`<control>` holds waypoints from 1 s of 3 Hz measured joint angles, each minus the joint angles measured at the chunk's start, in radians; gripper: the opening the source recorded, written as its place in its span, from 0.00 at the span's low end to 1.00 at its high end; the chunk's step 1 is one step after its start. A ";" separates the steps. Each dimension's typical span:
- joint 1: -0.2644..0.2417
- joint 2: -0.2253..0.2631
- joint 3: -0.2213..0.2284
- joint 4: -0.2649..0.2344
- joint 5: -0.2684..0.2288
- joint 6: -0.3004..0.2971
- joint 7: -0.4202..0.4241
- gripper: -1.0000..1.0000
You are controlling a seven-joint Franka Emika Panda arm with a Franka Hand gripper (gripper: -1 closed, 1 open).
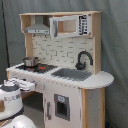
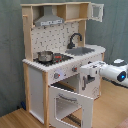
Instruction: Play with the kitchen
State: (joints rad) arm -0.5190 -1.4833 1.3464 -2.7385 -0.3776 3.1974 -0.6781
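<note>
While hand [image 2: 88, 76] grip is unclear | kitchen [image 2: 65, 60]: one | pot [image 2: 45, 56]: one

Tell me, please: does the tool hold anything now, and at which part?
It cannot be told. In the second exterior view the tool is close to the kitchen, above its open oven door, but no hold is visible.

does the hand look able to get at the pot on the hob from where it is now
Probably yes. The pot sits uncovered on the hob, with open space beneath the range hood. The hand is lower, by the front panel, so it must rise first.

Curtained lab, grey backdrop [image 1: 114, 35]
</note>
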 joint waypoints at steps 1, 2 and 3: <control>-0.061 0.000 0.024 0.008 0.001 0.076 0.014 1.00; -0.135 0.000 0.056 0.040 0.006 0.152 0.025 1.00; -0.202 -0.001 0.091 0.104 0.007 0.173 0.031 1.00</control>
State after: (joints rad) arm -0.7213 -1.4838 1.4375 -2.6343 -0.3707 3.3709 -0.6469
